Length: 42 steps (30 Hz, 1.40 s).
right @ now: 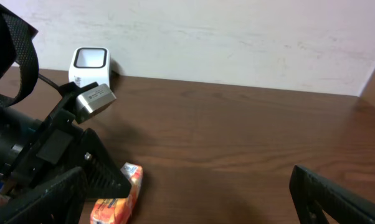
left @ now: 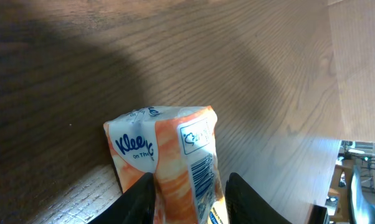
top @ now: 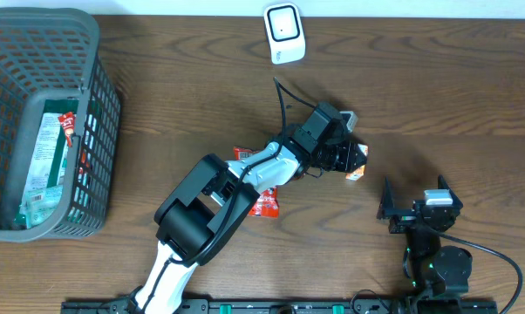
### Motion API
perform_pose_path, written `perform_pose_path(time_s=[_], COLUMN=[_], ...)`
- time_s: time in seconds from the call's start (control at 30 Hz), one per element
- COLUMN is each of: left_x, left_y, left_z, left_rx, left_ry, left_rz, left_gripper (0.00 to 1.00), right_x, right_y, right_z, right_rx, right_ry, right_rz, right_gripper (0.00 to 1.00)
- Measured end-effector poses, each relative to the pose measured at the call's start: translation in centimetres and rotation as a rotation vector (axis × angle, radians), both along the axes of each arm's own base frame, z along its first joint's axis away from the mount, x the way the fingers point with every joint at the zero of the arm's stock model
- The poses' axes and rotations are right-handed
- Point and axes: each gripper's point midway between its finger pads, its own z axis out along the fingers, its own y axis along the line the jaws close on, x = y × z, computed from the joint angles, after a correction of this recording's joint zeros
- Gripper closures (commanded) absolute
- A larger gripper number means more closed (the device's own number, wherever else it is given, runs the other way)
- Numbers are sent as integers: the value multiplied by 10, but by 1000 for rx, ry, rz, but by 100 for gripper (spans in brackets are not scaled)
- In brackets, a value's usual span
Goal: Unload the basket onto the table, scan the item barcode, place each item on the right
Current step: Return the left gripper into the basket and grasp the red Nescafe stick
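Your off-task stock:
- Grey mesh basket, far left of the dark wooden bench.
- In the basket, a green-and-white packet and a red one.
- Red-and-white packet lying mid-bench, partly covered.

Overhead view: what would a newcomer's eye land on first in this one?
The orange-and-white Kleenex tissue pack, right of centre, lies on the brown wooden table between the fingers of the left claw, and its barcode shows in the left wrist view. Next come the white barcode scanner at the table's far edge and the grey plastic mesh basket at the picture's left, with packets inside.
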Motion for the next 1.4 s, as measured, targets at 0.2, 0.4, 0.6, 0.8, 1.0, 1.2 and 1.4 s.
perform_pose_path(time_s=[0.2, 0.4, 0.6, 0.8, 1.0, 1.2, 1.4], left_x=[0, 7, 35, 58, 81, 60, 9], left_y=[0, 2, 23, 104, 271, 467, 598], left_z=[0, 10, 98, 170, 228, 303, 287], left_rx=[1, 3, -97, -30, 231, 361, 509], left_ry=[-2, -32, -163, -227, -306, -427, -282], left_rz=[0, 26, 97, 236, 599, 1108, 1455], left_gripper=[55, 50, 49, 42, 27, 27, 27], right_x=[0, 0, 0, 0, 0, 0, 0], right_y=[0, 0, 0, 0, 0, 0, 0], right_z=[0, 0, 0, 0, 0, 0, 0], right_rx=[0, 0, 0, 0, 0, 0, 0], right_ry=[0, 0, 0, 0, 0, 0, 0], right_rz=[0, 0, 0, 0, 0, 0, 0], right_gripper=[1, 1, 1, 1, 1, 1, 1])
